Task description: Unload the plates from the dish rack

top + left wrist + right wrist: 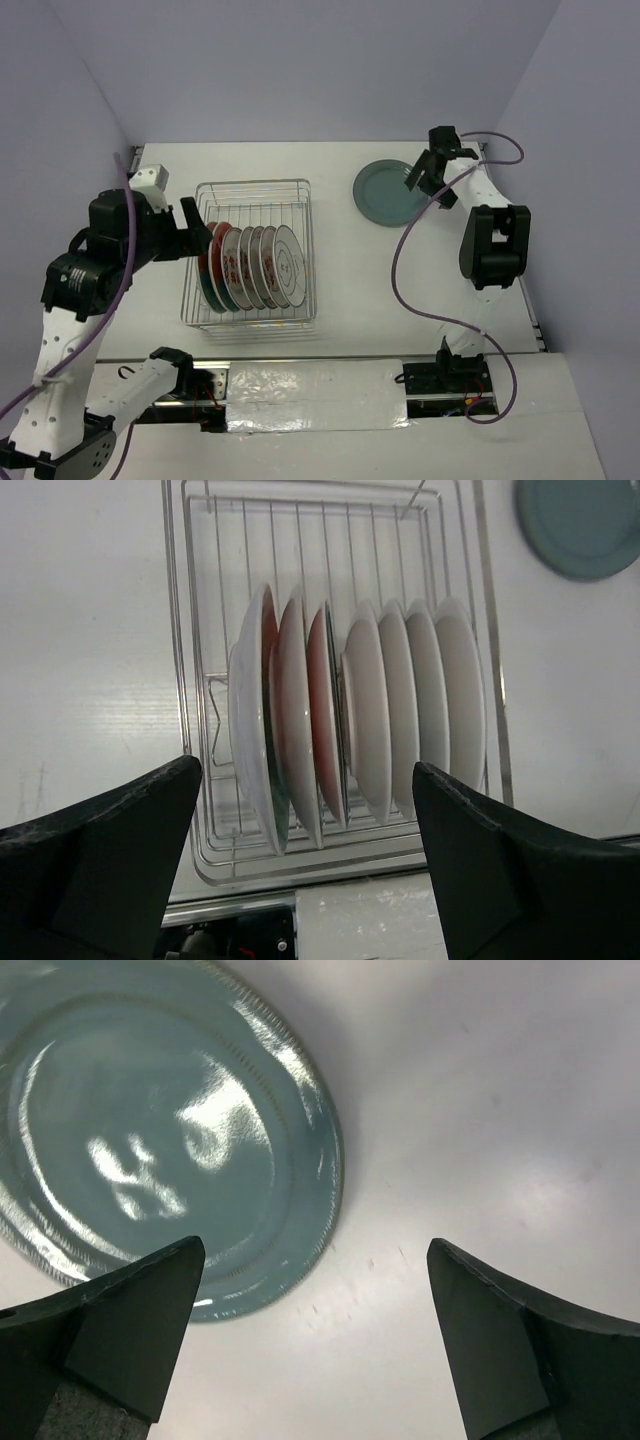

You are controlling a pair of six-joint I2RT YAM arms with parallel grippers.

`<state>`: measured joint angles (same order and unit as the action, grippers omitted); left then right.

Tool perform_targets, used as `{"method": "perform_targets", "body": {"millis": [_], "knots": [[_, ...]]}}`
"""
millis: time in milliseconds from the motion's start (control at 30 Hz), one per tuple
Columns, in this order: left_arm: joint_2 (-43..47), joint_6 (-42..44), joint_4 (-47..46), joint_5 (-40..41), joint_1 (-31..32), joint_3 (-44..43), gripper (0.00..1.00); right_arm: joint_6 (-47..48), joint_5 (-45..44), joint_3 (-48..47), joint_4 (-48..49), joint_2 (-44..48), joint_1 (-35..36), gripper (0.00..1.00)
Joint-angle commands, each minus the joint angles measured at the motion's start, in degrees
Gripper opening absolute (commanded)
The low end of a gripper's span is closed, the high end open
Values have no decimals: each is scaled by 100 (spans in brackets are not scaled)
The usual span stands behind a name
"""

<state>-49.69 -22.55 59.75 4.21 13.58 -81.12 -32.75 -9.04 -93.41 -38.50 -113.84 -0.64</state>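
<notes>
Left jaws: spread wide, gripping nothing, held just outside the left wall of the rectangular silver wire dish rack (250, 184), higher than what stands in it.

The rack sits on the white surface (350, 290), left of centre and closer to the left edge than the right.

A row of about seven round ceramic plates (252, 266) stands on edge in the rack's near half, packed close. The left ones are red and green. The right ones are white, and the rightmost shows a white face with small dark marks.

Right jaws: also spread wide, gripping nothing, over the right rim of a round teal glazed plate (385, 195). That plate lies flat near the far edge of the surface, right of centre, well apart from the rack. In my right wrist view its rim and the surface show between the jaws. The jaws do not touch the surface.
</notes>
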Motion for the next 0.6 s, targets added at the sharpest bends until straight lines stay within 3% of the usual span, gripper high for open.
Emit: {"method": "perform_targets", "body": {"millis": [0, 100, 300, 400, 567], "knots": [[12, 5, -68, 115, 13, 114, 100, 67, -1671, 180, -670, 1151, 415, 100], [-67, 22, -112, 28, 13, 351, 95, 523, -1242, 1215, 93, 2625, 758, 100], [-120, -74, -147, 1081, 30, 808, 82, 805, -1179, 1649, -149, 3604, 1663, 100], [-93, -136, -253, 1318, 39, 931, 73, 832, -1039, 2079, -35, 4034, 1945, 100], [-216, -118, -533, 1197, 57, 1282, 70, 779, -1003, 2599, 88, 4528, 2130, 100]]}}
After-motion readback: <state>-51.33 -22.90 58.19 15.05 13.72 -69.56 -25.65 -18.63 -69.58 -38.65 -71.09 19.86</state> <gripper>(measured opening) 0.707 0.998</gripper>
